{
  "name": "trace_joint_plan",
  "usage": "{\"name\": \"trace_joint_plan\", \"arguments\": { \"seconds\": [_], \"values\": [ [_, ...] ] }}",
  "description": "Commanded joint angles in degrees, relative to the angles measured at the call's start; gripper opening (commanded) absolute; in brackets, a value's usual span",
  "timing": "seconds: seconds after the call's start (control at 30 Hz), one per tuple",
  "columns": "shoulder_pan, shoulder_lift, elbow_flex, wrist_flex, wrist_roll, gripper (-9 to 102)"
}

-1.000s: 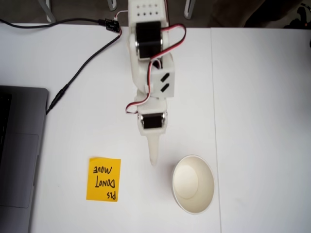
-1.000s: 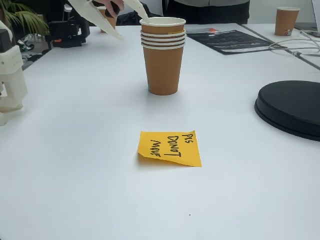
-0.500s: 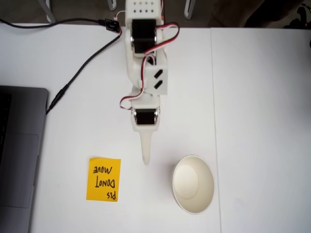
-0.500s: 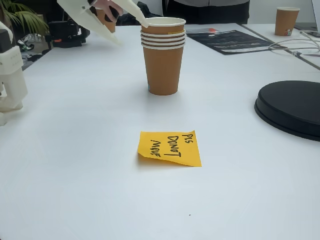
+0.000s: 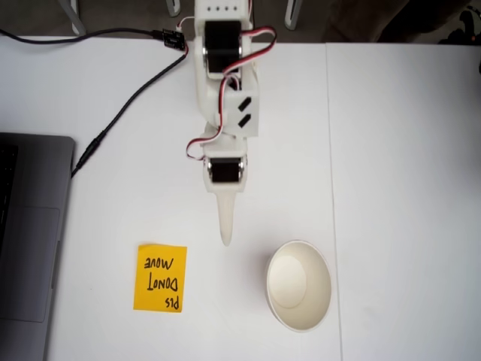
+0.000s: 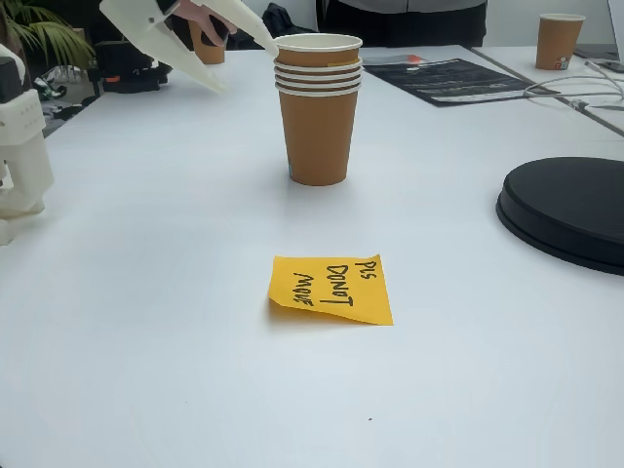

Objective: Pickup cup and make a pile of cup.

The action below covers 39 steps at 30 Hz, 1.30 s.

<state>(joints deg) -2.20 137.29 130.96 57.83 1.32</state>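
Note:
The pile of cup [image 6: 318,117] is a stack of several nested brown paper cups, upright on the white table. In a fixed view from above it reads as one cream-white cup [image 5: 299,284]. My white gripper [image 6: 250,69] hovers up and to the left of the stack's rim, open, with nothing between its fingers. From above, my gripper [image 5: 225,241] shows as one pointed tip, left of and slightly above the cup and apart from it. An orange "PLS DO NOT MOVE" note [image 6: 331,289] lies flat on the table, away from the cups.
A grey laptop [image 5: 30,233] sits at the table's left edge, and a black cable [image 5: 128,98] runs to the arm's base. A black round disc [image 6: 565,210] lies at the right. Another brown cup [image 6: 561,39] stands far back right. The arm's white base [image 6: 19,146] is at the left.
The arm has drawn back toward its base. In the view from above the gripper tip moved up and left, away from the cup. The cups and the note have not moved.

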Motion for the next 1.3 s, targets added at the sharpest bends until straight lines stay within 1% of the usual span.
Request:
{"name": "trace_joint_plan", "arguments": {
  "seconds": [0.0,0.6,0.93,1.13,1.27],
  "values": [
    [0.4,2.5,0.1,-1.3,-0.2,22],
    [0.4,5.1,2.5,-1.1,-0.2,22],
    [0.3,5.2,2.5,-1.2,-0.1,5],
    [0.3,6.5,2.6,-1.2,-0.1,-2],
    [0.4,9.0,5.7,-1.2,-0.1,-6]
  ]
}}
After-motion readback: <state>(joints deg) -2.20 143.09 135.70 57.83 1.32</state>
